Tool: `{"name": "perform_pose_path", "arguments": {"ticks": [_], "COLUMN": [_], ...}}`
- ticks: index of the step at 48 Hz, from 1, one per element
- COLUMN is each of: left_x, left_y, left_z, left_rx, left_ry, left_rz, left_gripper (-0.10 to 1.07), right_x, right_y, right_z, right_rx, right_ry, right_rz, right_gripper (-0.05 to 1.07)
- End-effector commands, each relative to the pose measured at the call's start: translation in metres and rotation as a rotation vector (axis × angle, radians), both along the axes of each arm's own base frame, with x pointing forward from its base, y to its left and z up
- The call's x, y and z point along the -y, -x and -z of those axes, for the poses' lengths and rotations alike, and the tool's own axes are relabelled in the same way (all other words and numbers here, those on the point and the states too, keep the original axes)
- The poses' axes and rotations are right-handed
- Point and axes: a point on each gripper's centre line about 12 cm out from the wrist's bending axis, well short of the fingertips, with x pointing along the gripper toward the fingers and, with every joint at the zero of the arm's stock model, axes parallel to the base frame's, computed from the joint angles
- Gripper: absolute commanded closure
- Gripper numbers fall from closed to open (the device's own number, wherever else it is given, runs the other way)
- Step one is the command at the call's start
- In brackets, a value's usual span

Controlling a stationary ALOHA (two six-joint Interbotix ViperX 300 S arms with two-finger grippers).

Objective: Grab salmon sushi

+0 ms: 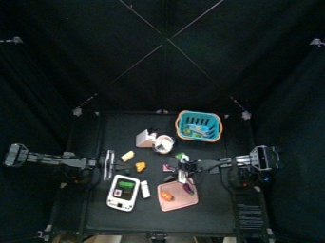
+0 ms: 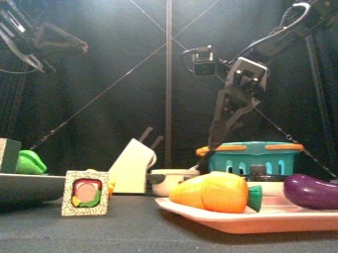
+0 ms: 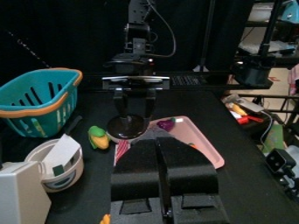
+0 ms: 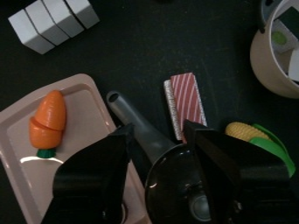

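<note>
The salmon sushi (image 4: 187,99), a small pinkish-red block with pale stripes, lies flat on the black table beside the pink tray (image 4: 24,175). My right gripper (image 4: 158,140) hangs over it with its jaws wide open. The block's near end sits just past the tips, and nothing is held. A black pan with a grey handle lies under the gap between the jaws. The left wrist view shows the sushi (image 3: 122,150) below the right gripper (image 3: 131,105). My left gripper (image 3: 160,144) rests at the table's left, shut and empty. The front view does not show the sushi.
A carrot (image 4: 49,118) lies on the pink tray. Corn (image 4: 257,136) and a white bowl (image 4: 281,52) are near the sushi. A white block (image 4: 52,22) stands beyond it. The teal basket (image 1: 199,123) is at the back and the white handheld device (image 1: 124,193) at the front left.
</note>
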Motion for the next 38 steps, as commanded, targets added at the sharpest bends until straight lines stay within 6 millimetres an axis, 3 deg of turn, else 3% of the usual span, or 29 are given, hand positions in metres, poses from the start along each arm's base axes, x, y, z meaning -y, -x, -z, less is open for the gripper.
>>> {"name": "perform_pose_path", "arguments": {"ticks": [1, 11, 38], "left_x": [0.001, 0.002, 0.002], "left_y": [-0.001, -0.001, -0.001], "left_z": [-0.003, -0.001, -0.001], "left_rx": [0.008, 0.005, 0.006], "left_ry": [-0.005, -0.022, -0.024], "left_rz": [0.005, 0.014, 0.015], "left_gripper": [0.96, 0.96, 0.96], "right_x": [0.010, 0.022, 0.025], "right_y": [-0.008, -0.016, -0.027], "right_z": [-0.005, 0.004, 0.032], "right_rx": [0.019, -0.005, -0.073], "right_ry": [0.015, 0.032, 0.052], "right_rz": [0.014, 0.027, 0.008], "right_gripper": [0.12, 0.11, 0.12]}}
